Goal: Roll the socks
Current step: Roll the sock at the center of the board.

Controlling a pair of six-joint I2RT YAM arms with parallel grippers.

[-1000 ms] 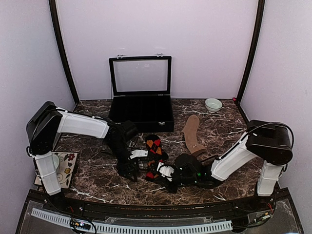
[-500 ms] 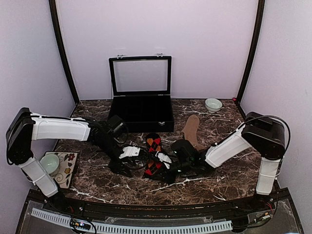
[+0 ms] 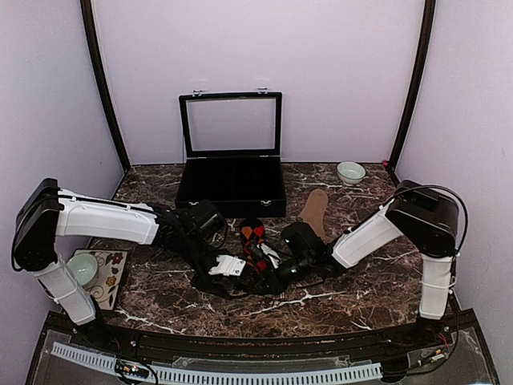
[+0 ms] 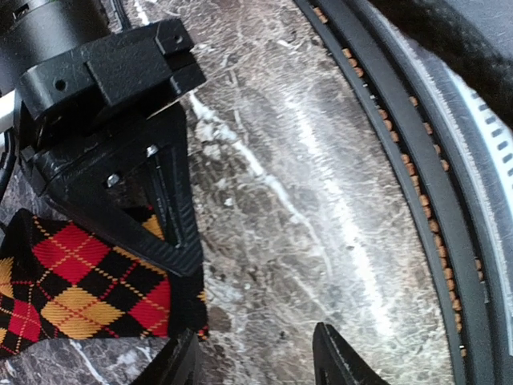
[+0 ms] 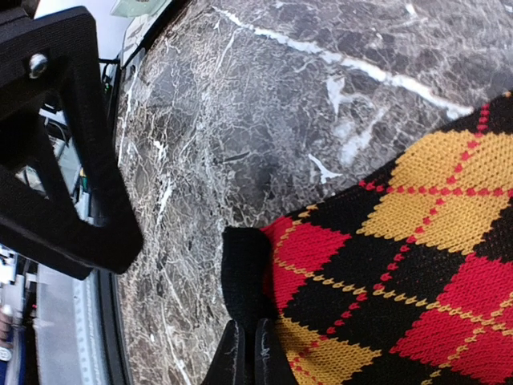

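The black argyle sock (image 3: 254,236) with red and orange diamonds lies mid-table between both arms. My right gripper (image 5: 248,357) is shut, pinching the sock's black edge (image 5: 244,265), which is folded up from the marble. My left gripper (image 4: 256,361) is open just beside the sock's corner (image 4: 80,289), with only bare marble between its fingertips. The right gripper's black frame (image 4: 104,120) rests over the sock in the left wrist view. The tan-brown sock (image 3: 314,210) lies flat further back on the right, touched by neither gripper.
An open black display case (image 3: 232,188) stands at the back centre. A small white bowl (image 3: 350,172) sits back right. A bowl (image 3: 82,269) rests on a floral mat (image 3: 114,277) at the left. The table's front rail (image 4: 417,160) runs close to the left gripper.
The right gripper has drawn the sock's near end back toward the case. The left arm swung in to the sock's near corner, and its jaws have narrowed.
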